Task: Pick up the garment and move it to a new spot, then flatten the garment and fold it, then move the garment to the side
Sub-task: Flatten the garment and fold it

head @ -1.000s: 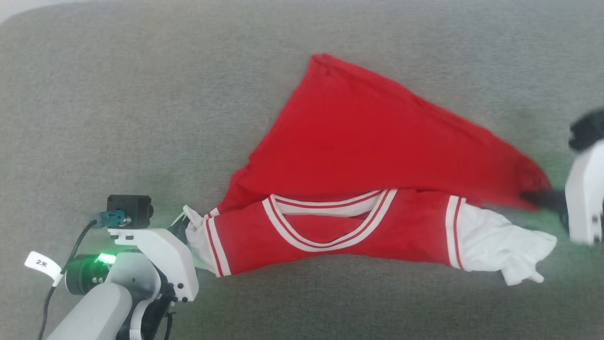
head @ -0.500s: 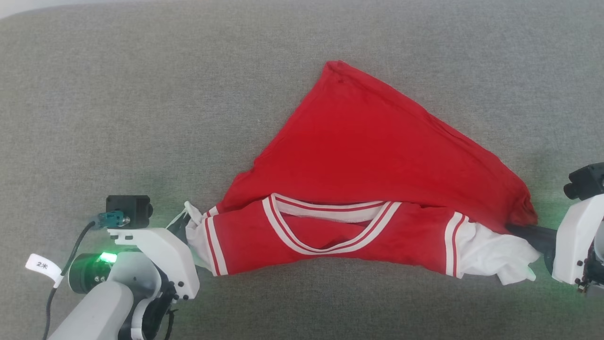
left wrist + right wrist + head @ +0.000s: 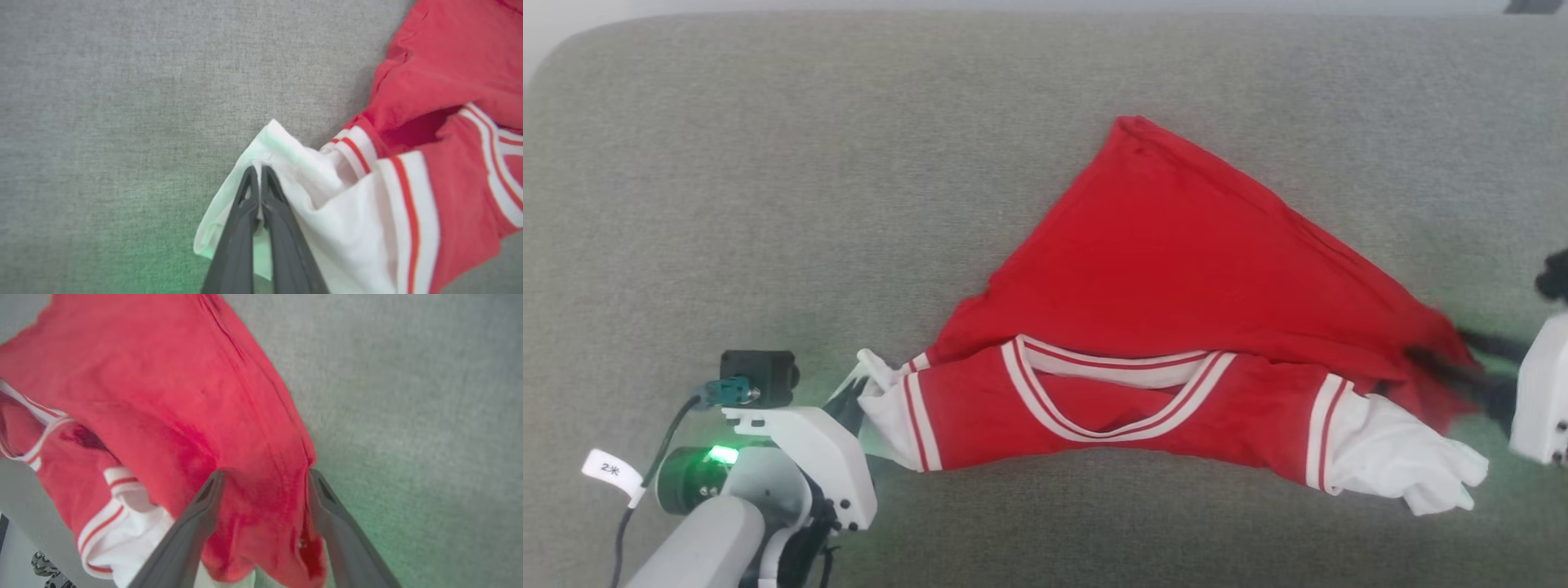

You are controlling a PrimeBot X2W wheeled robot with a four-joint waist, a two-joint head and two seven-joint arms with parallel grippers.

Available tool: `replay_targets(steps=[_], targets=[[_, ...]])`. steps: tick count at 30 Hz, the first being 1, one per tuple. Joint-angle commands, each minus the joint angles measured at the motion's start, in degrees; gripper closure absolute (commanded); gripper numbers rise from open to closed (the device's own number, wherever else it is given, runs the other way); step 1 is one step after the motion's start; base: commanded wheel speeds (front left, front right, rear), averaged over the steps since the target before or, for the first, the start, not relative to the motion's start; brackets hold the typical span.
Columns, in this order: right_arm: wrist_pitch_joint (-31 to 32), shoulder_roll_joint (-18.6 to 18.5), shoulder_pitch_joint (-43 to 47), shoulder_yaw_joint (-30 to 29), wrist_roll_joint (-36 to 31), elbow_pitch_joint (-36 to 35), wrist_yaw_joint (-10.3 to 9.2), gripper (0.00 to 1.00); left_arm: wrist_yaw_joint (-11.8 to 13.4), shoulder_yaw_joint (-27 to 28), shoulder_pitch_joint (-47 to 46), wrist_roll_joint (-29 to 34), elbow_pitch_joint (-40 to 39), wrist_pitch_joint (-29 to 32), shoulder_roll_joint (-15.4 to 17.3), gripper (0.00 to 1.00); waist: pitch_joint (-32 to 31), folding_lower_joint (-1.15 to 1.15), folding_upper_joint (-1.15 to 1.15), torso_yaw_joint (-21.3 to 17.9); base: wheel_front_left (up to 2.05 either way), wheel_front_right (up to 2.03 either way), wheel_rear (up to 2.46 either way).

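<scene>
Flattening is the step I judge to be in hand: the small red jersey garment point(image 3: 1168, 327) with white-striped trim lies on the grey woven upholstered surface point(image 3: 768, 204), right of centre in the head view. Its red body is drawn into a lopsided triangle above the striped V-neck collar point(image 3: 1119, 371) rather than spread square. My left gripper point(image 3: 258, 171) has its dark fingers pressed together on the white sleeve on my left point(image 3: 310, 196), pinching a fold of it. My right gripper point(image 3: 265, 475) stands spread, one finger on each side of the red hem corner point(image 3: 261, 506), cloth between them but nothing clamped. The white sleeve on my right point(image 3: 1405, 453) lies loose just beside it.

Next, I reckon, the right side needs a fresh hold: close on that corner, then draw it away from the left gripper's anchor to square the body.

Room is generous to my left and toward the far side. The far edge runs along the top of the head view, rounding at the upper left. On my right the garment sits near that view's border. The right wrist view shows a paler area close beyond the sleeve, perhaps the surface's edge, so I'd pull outward sparingly.
</scene>
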Motion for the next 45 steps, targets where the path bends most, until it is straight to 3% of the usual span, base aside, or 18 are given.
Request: replay_targets(steps=[1, 6, 9, 17, 20, 30, 42, 43, 44, 45], targets=[[0.7, 0.2, 0.4, -1.5, -1.0, -1.4, 0.0, 0.0, -0.2, -0.3, 0.6, -0.2, 0.3, -0.2, -0.3, 1.0, -0.2, 0.0, 0.0, 0.6, 0.0, 0.0, 0.0], [4.0, 2.1, -0.8, -7.7, -5.9, -5.9, 0.0, 0.0, -1.1, -1.1, -0.3, -0.2, 0.7, -0.9, -1.5, 1.0, 0.1, 0.0, 0.0, 2.9, 0.0, 0.0, 0.0], [6.3, 5.1, -2.7, -10.3, -8.4, -7.5, 0.0, 0.0, -1.8, -1.8, -1.2, 0.2, 1.4, -1.4, -2.3, 1.0, 0.6, 0.0, 0.0, 4.7, 0.0, 0.0, 0.0], [11.3, 11.2, -13.2, -10.0, -15.2, -4.0, -0.01, 0.0, -4.1, -4.4, -5.0, 1.4, 3.9, -2.5, -5.8, 1.0, 3.0, 0.0, 0.0, 10.9, 0.0, 0.0, 0.0], [12.3, 12.6, -19.3, -7.4, -17.3, 0.7, -0.01, 0.0, -5.7, -5.9, -7.4, 1.9, 6.1, -3.3, -8.5, 1.0, 4.2, 0.0, 0.0, 14.5, 0.0, 0.0, 0.0], [16.4, 11.6, -31.5, 4.1, -19.1, 15.7, -0.01, 0.0, -9.8, -8.8, -12.4, 2.2, 12.7, -6.3, -14.3, 1.0, 6.5, 0.0, 0.0, 21.8, 0.0, 0.0, 0.0], [23.6, 12.3, -31.4, 15.4, -13.3, 29.4, -0.02, 0.01, -12.3, -9.6, -14.9, 1.6, 19.1, -8.9, -17.3, 1.0, 7.6, 0.0, 0.0, 24.9, 0.0, 0.0, 0.0], [23.4, 12.3, -31.6, 15.8, -12.6, 29.4, -0.01, 0.87, -12.3, -9.6, -15.2, 1.7, 19.4, -9.1, -17.3, 1.0, 7.6, 0.0, 0.0, 24.8, 0.0, 0.0, 0.0], [22.8, 12.3, -32.3, 16.1, -12.1, 29.6, 0.0, 1.0, -12.4, -9.5, -15.4, 1.6, 19.8, -9.3, -17.2, 1.0, 7.5, 0.0, 0.0, 24.7, 0.0, 0.0, 0.0], [22.3, 12.1, -32.9, 16.6, -12.0, 29.3, 0.0, 1.0, -12.6, -9.4, -15.6, 1.6, 20.1, -9.3, -17.1, 1.0, 7.3, 0.0, 0.0, 24.4, 0.0, 0.0, 0.0]])
